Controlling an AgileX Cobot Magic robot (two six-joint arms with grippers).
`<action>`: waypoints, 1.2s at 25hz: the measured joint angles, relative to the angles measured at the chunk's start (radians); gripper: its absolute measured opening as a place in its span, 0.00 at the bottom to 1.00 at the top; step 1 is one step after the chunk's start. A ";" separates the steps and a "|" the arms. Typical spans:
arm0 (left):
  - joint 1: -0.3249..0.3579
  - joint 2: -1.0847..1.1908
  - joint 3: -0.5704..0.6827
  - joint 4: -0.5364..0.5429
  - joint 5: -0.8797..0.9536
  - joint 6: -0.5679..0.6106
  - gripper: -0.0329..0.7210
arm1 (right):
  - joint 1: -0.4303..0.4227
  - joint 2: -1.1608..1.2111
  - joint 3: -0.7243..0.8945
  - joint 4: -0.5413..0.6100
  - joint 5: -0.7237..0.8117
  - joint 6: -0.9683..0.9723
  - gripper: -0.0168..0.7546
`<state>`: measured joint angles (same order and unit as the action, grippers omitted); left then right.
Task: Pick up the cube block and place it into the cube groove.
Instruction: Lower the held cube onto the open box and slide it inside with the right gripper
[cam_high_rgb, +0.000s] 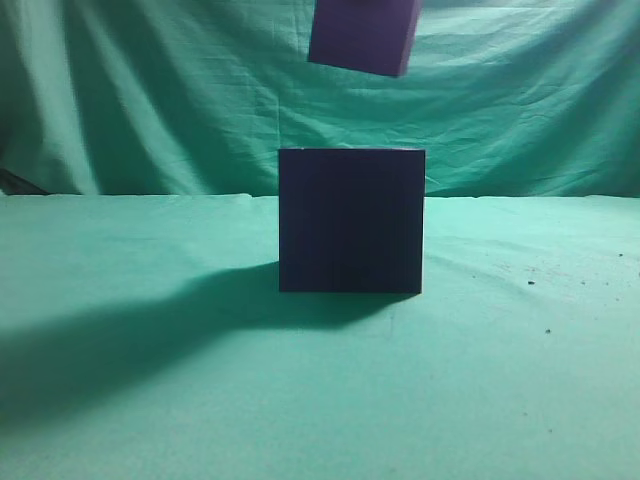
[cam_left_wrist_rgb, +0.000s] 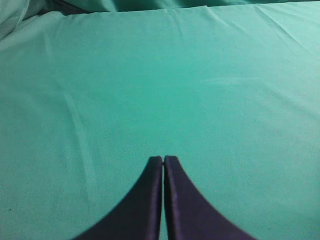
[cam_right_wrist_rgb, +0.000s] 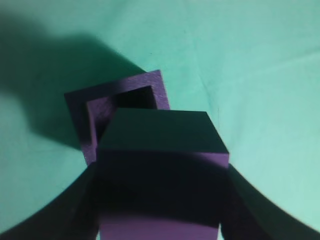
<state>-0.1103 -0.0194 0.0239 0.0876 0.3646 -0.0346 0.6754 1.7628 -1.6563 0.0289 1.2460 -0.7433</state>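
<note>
The purple cube block (cam_high_rgb: 364, 35) hangs slightly tilted at the top edge of the exterior view, above the large blackish-navy box (cam_high_rgb: 351, 220). In the right wrist view my right gripper (cam_right_wrist_rgb: 161, 195) is shut on the cube block (cam_right_wrist_rgb: 162, 165), with a finger on each side of it. Below and beyond it, the box (cam_right_wrist_rgb: 77, 107) shows its square cube groove (cam_right_wrist_rgb: 131, 98), partly covered by the block. My left gripper (cam_left_wrist_rgb: 163, 159) is shut and empty over bare green cloth. Neither gripper shows in the exterior view.
A green cloth (cam_high_rgb: 130, 350) covers the table and hangs as a backdrop (cam_high_rgb: 150, 90). A dark shadow (cam_high_rgb: 120, 340) runs left from the box across the cloth. A few small specks lie on the cloth at the right (cam_high_rgb: 530, 283).
</note>
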 joint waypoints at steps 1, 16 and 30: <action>0.000 0.000 0.000 0.000 0.000 0.000 0.04 | 0.000 0.000 0.000 0.018 0.000 -0.049 0.57; 0.000 0.000 0.000 0.000 0.000 0.000 0.04 | 0.000 0.076 0.000 0.091 0.000 -0.276 0.57; 0.000 0.000 0.000 0.000 0.000 0.000 0.04 | 0.000 0.103 0.000 0.067 -0.006 -0.297 0.57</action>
<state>-0.1103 -0.0194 0.0239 0.0876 0.3646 -0.0346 0.6754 1.8655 -1.6563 0.0957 1.2396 -1.0405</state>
